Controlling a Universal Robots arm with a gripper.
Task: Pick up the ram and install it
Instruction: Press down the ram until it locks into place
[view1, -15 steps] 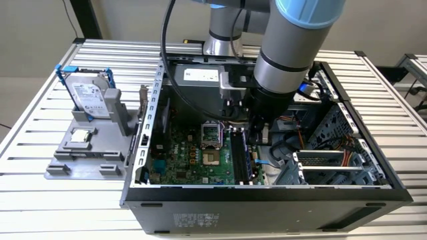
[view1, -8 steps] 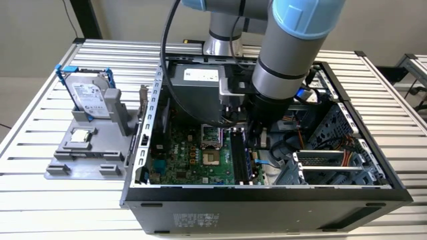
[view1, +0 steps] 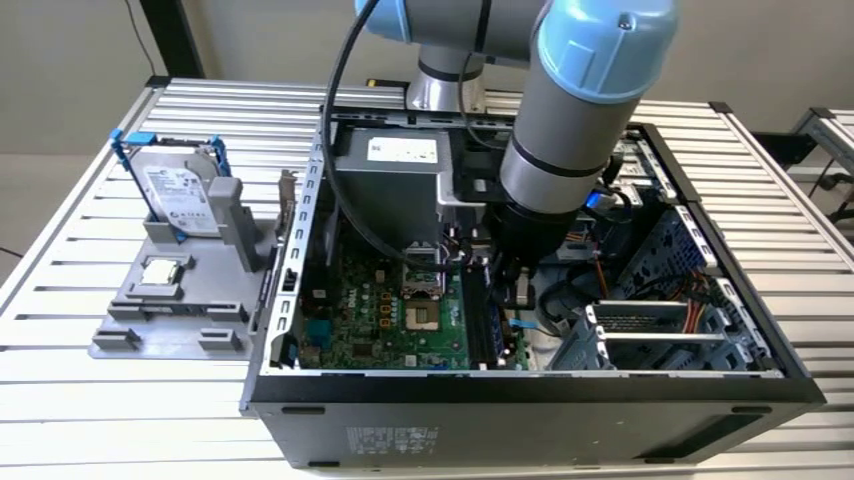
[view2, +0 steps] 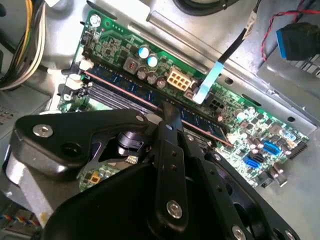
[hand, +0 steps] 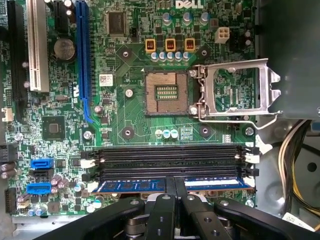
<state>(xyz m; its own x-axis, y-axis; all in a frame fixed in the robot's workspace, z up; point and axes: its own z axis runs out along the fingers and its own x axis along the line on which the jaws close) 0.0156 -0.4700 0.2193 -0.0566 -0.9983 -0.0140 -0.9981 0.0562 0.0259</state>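
First wrist view looks straight down on the green motherboard (hand: 130, 115), where the ram (hand: 200, 184) stands on edge in the memory slot nearest the gripper (hand: 174, 182), a blue strip running along the row of black slots (hand: 170, 160). The two black fingers (hand: 165, 210) are drawn in tight against each other on the top edge of the stick near its middle, so the pincer is closed but not gripping the ram. In the second wrist view the same stick (view2: 200, 120) lies along its slot with the fingertip meeting its top edge. The exterior view shows the arm (view1: 574, 120) reaching down into the open computer case (view1: 534, 385), while the hard drive (view1: 180, 190) and the small silver chip (view1: 160, 270) sit on the grey stand (view1: 160, 320) outside it, toward the exterior view's left. The step in hand looks like the install itself: the stick is lined up in its slot, though whether it is fully seated and the white end clips (hand: 252, 172) have snapped shut is hard to tell from here. Finishing would call for an even, straight push down along the stick, keeping it upright so neither end rides high.
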